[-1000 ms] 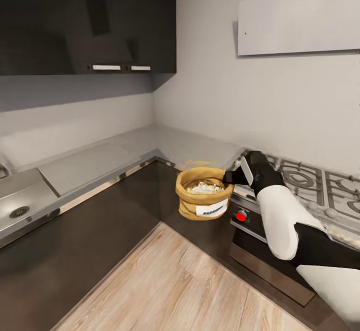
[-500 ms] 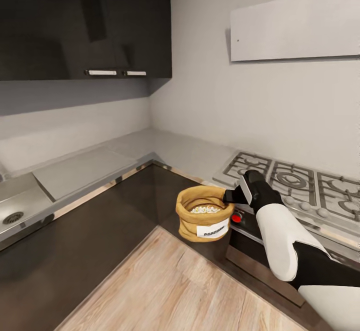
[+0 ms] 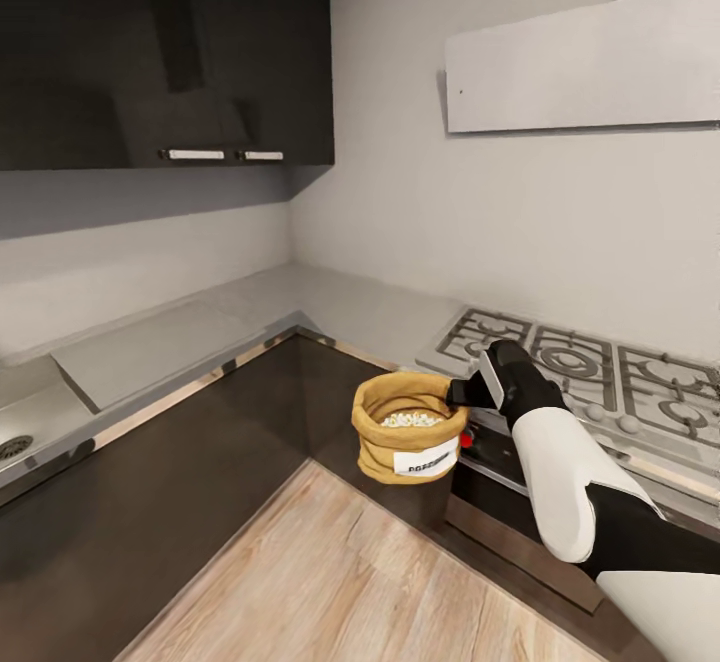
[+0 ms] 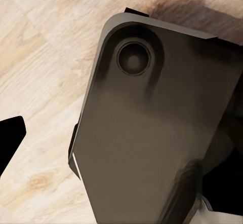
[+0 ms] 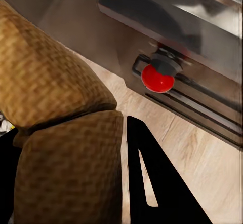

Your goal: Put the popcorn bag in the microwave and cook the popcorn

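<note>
Over the last second the whole head view has slid: the sink has nearly left the frame and more of the gas hob (image 3: 585,372) shows, so the camera is turning, while the popcorn bag (image 3: 407,426) keeps its place against the arm. Judging from that, the bag is off the surface (image 3: 230,312) and in carriage; the microwave is yet to be reached.

The bag hangs in front of the hob's red knob (image 3: 466,439), over the wooden floor (image 3: 330,572). It is a tan burlap sack with a rolled rim, a white label and pale popcorn (image 3: 408,419) heaped inside.

The right end effector (image 3: 466,389) is clamped on the bag's rim. I cannot tell the left end effector's state.
</note>
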Robot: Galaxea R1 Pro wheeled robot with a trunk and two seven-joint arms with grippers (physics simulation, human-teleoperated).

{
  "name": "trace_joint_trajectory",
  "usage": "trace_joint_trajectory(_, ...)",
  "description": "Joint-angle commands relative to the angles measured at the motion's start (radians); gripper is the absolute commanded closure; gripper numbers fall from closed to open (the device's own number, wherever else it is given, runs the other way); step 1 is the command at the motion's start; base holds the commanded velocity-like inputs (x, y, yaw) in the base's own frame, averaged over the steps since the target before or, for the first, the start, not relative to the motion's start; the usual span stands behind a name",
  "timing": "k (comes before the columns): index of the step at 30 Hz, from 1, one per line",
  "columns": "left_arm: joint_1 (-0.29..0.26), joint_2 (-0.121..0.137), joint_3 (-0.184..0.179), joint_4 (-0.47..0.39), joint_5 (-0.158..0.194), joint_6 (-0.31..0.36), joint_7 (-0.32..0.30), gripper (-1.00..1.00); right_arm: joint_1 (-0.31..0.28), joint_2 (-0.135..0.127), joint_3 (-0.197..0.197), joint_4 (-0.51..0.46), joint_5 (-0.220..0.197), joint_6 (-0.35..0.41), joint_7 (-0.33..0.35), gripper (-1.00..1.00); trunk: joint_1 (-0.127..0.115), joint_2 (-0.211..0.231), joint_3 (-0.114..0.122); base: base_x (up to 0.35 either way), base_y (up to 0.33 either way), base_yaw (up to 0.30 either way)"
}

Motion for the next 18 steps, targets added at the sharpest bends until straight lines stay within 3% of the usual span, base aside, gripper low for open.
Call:
trace_joint_trajectory(1,0.000,0.000,0.001,0.000,0.003,-0.003,0.002,-1.00,-0.001,0.001,-0.008,-0.001,0.007,0.003,0.000,1.00,0.000,-0.001,-0.001,0.000,0.000,-0.015)
trace_joint_trajectory(11,0.000,0.000,0.001,0.001,0.003,-0.004,0.002,-1.00,-0.001,-0.002,-0.006,0.011,0.013,0.003,-0.003,1.00,0.000,-0.001,-0.001,-0.005,0.002,-0.001)
trace_joint_trajectory(16,0.000,-0.003,0.005,0.001,0.004,-0.004,0.007,-1.00,-0.001,-0.002,-0.007,0.016,0.006,0.003,-0.003,1.00,0.000,-0.001,-0.001,-0.245,0.153,0.000)
trace_joint_trajectory(18,0.000,-0.004,0.005,0.001,0.004,-0.004,0.007,-1.00,-0.001,-0.004,-0.008,0.066,0.010,0.003,-0.005,1.00,0.000,-0.001,-0.001,-0.300,0.167,0.000)
